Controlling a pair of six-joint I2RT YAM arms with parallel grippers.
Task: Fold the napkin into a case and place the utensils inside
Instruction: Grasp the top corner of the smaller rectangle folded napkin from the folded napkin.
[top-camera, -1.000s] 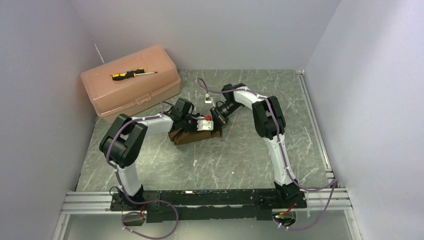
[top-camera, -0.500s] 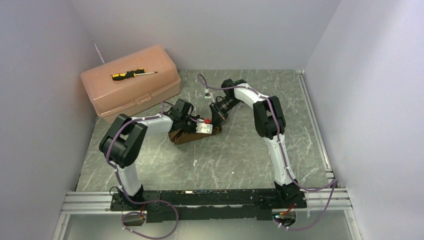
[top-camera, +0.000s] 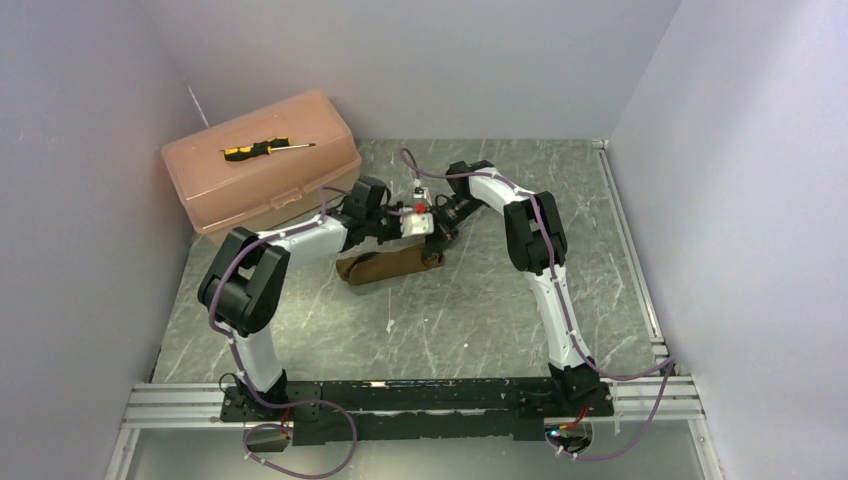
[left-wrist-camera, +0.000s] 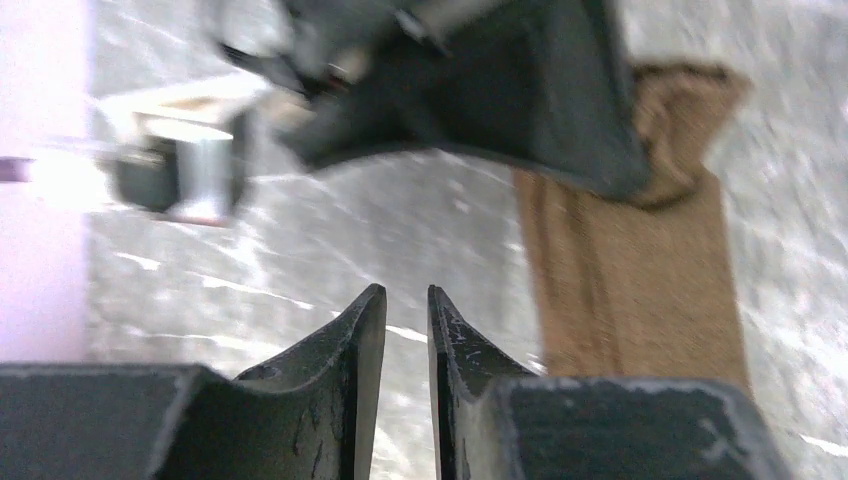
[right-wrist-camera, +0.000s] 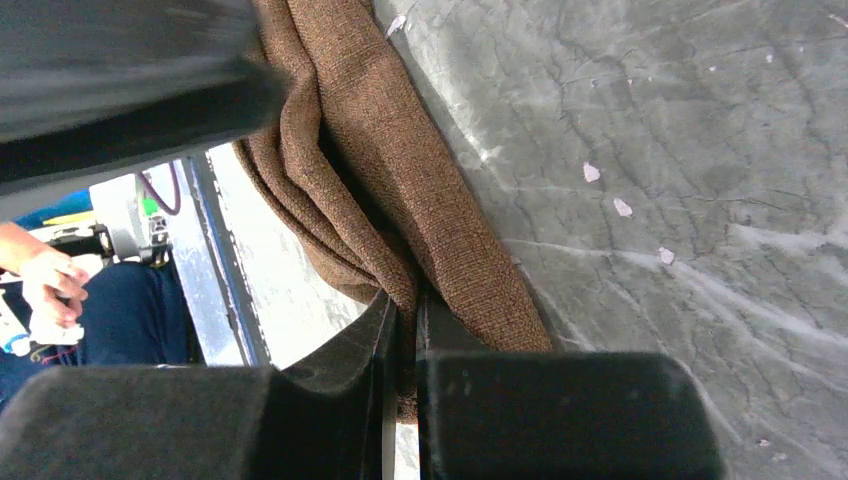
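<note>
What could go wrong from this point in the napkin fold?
The right claw is pinched on one edge of the napkin, so any lift or pull could drag the folded strip open. The left claw hangs nearly shut with nothing in it, close to the right arm's wrist, so the two could bump. No utensils show in any view, so the loading step may have nothing to pick.

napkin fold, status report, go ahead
Right gripper shut on the napkin edge. Left gripper nearly closed, empty, beside it. Napkin folded into narrow strip. No utensils visible.
</note>
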